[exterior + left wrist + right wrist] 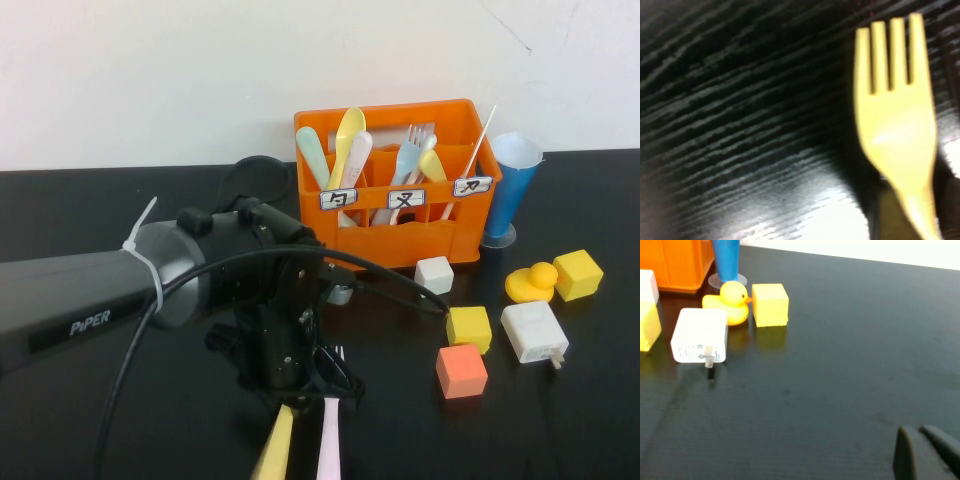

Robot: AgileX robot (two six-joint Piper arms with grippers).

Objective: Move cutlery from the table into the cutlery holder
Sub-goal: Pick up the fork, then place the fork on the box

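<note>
The yellow fork (895,125) fills the left wrist view, tines pointing away, over the black table (570,430). My left gripper (910,202) has dark fingers closing on both sides of the fork's neck. In the high view the left gripper (300,400) is low at the front centre. The yellow fork's handle (274,447) and the pale pink fork (329,442) stick out from under it, side by side. The orange cutlery holder (450,125) stands at the back with spoons and a pale blue fork in it. My right gripper (927,450) is shut and empty over bare table.
A blue cone cup (510,190) stands right of the holder. A white cube (434,273), yellow cube (469,327), orange cube (461,370), white charger (533,333), yellow duck (530,282) and another yellow cube (578,273) lie front right.
</note>
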